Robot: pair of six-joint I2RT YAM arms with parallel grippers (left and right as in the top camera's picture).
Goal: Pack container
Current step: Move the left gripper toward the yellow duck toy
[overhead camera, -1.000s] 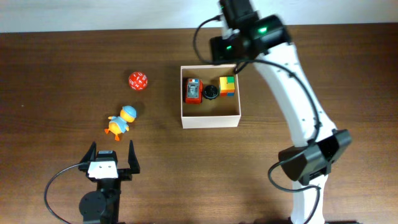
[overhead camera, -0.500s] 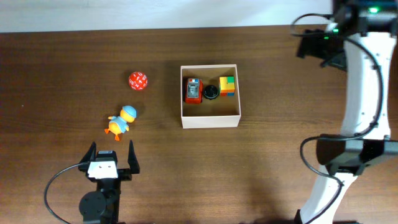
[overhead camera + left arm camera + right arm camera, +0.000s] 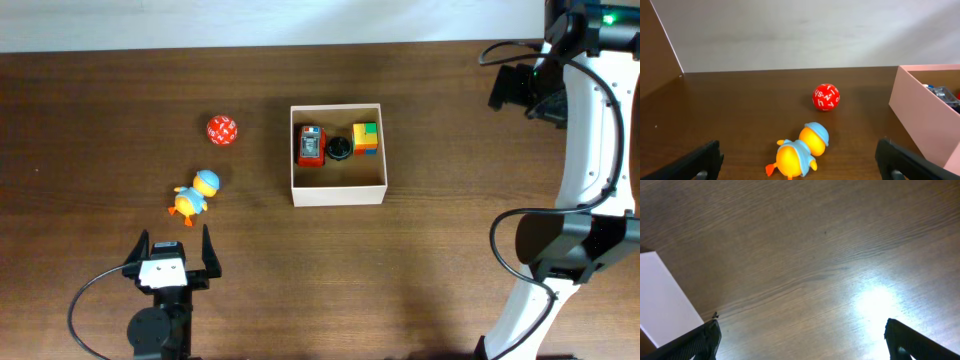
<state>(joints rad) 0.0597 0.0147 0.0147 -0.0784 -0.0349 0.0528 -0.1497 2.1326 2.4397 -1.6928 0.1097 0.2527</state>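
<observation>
The container sits in the middle of the table, holding a red toy, black disc and coloured cube. Left of it lie a red ball and duck. The left gripper, by the duck, and right gripper, far right, both gape wide, empty

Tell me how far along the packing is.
Done: a red toy, a black round piece and a coloured cube lie in the container. In hand: nothing; the left gripper and right gripper stand open, empty. Left: the red ball and the duck on the table.
</observation>
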